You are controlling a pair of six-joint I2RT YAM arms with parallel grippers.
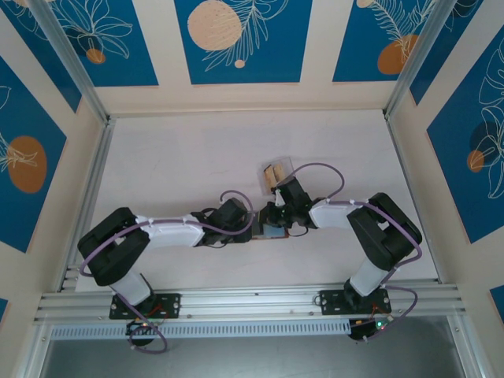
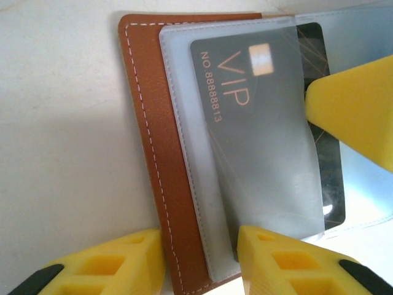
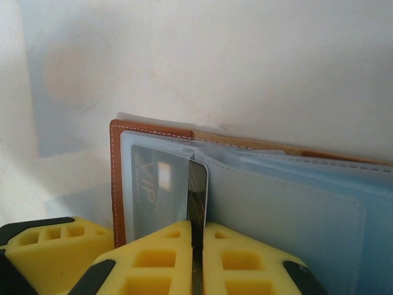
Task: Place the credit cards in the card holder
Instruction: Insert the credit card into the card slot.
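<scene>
1. Card holder (image 2: pixel 144 153) — reddish-brown cover with a row of pale stitches along its edge. Its inner sleeves (image 2: pixel 178 98) are frosted grey-blue.
2. Credit card (image 2: pixel 258 135): dark grey to black, with copper "VIP" lettering and number, a pale copper chip and fine gold lines at one end.
3. Left pincer (image 2: pixel 199 236) and right pincer (image 3: pixel 195 230): bright yellow fingers, black at their bases.
4. Counter (image 1: pixel 173 157): plain white.
5. Arms (image 1: pixel 169 232): black with white shells; cables (image 1: pixel 323 167) lilac.
6. Wall panels (image 1: pixel 236 39) — deep blue with white outlined leaves, orange and peach discs, and cream borders.
</scene>
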